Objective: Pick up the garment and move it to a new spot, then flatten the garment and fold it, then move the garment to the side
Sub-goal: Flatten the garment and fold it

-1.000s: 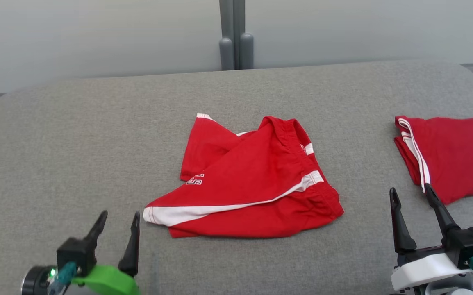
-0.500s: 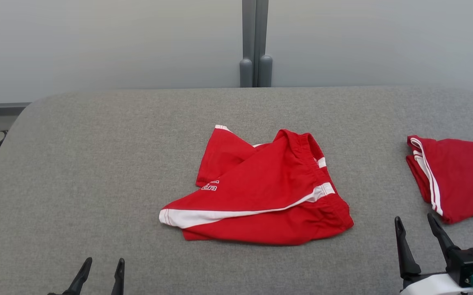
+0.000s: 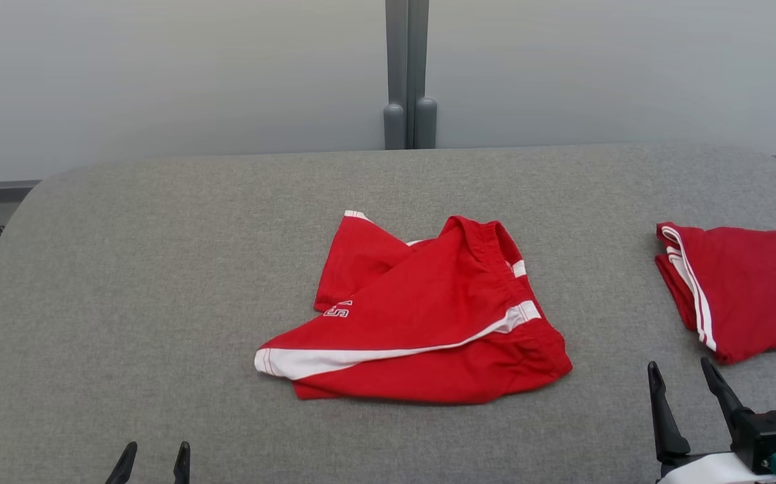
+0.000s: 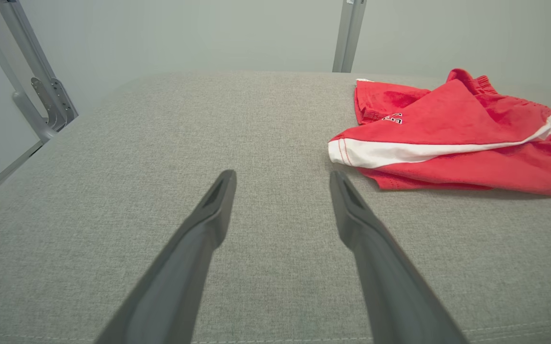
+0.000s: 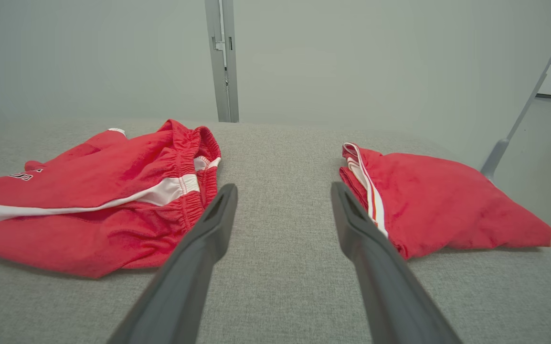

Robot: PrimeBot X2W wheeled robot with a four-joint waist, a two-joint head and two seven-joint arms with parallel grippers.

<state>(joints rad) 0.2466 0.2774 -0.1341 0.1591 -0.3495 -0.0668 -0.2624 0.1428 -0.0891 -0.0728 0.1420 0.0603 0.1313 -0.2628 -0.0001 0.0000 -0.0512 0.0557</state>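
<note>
Red shorts (image 3: 421,316) with a white side stripe lie crumpled near the middle of the grey fabric-covered tabletop (image 3: 126,289): one leg is doubled over the other and the elastic waistband is bunched toward the right. A second red garment (image 3: 751,289), already folded, sits well apart at the right edge; it is probably parked there to keep the centre free for work. The left gripper (image 3: 156,447) hangs at the near edge with its fingers spread and nothing between them, well short of the shorts' striped corner. The right gripper (image 3: 679,366) is likewise spread and empty, and points into the bare gap between the shorts and the folded garment. Judgement: both arms sit back in a ready stance and the first pick-up has not begun. The crumpled lie suggests the flattening step is still wholly ahead. Against the frame one second back, the whole head view has shifted, with the far table edge and the grey post (image 3: 407,74) sitting differently, so the camera has moved. Both grippers now show lower in that view, with only the left gripper's fingertips visible. The shorts' folds look unchanged.
</note>
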